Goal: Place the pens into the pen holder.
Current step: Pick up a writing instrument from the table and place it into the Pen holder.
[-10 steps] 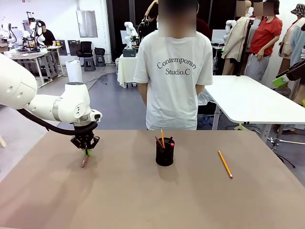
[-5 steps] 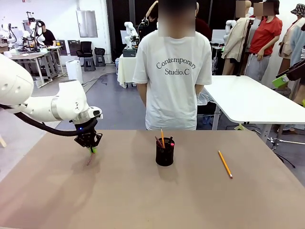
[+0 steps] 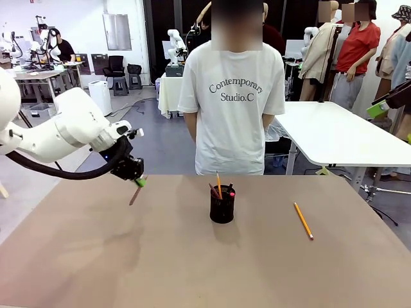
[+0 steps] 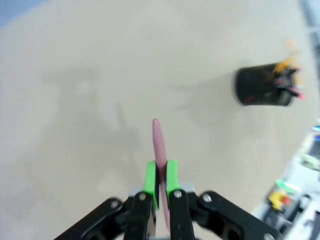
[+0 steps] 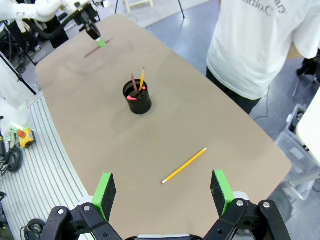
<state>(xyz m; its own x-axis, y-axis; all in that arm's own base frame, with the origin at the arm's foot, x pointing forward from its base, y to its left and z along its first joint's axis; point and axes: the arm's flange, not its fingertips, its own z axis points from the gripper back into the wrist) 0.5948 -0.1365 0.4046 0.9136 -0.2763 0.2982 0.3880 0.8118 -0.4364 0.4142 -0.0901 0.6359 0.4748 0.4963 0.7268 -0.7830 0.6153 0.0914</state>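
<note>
Transport step: pen aloft, pinched in left jaws; right jaws wide, empty. Next: swing over holder, upright, release.

Pencil lies on table right of pen holder; held pen left.

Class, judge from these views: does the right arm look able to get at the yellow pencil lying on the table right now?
Probably yes. The right gripper hangs open above the yellow pencil, which lies alone on bare table, apart from the pen holder, with nothing between them.
</note>
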